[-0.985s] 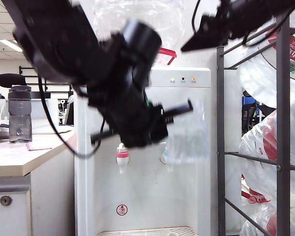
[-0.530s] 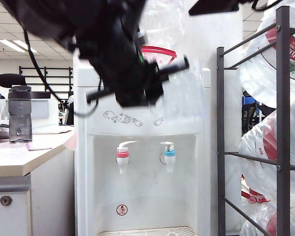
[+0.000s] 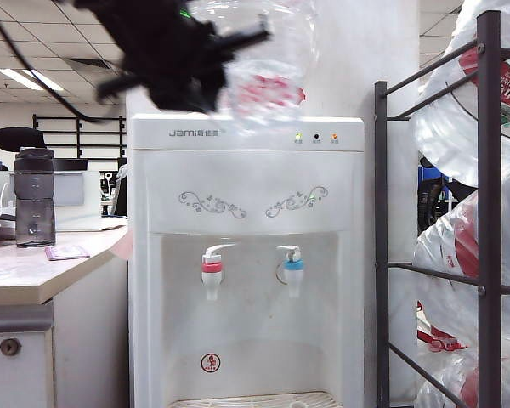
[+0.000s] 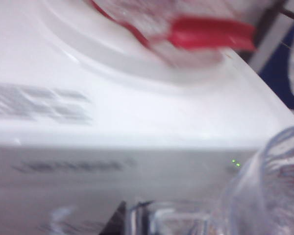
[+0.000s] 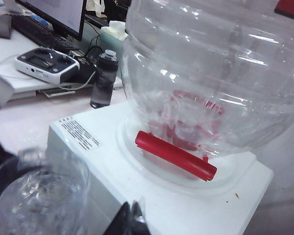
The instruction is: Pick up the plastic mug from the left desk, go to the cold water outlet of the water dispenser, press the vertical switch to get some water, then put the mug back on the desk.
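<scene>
Left claw, blurred black, clamped on crinkled clear plastic mug, just in front of boxy white water dispenser's top edge. Right claw: dark tips only, pressed together. Beige-topped left desk below, well apart.

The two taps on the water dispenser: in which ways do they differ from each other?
The cold water outlet has a light-blue collar; the hot tap has a red-pink collar. In the exterior view, the cold water outlet sits to the right, the hot tap to the left. Both are small, white, at the same height in the water dispenser recess, and nothing is under either.
</scene>
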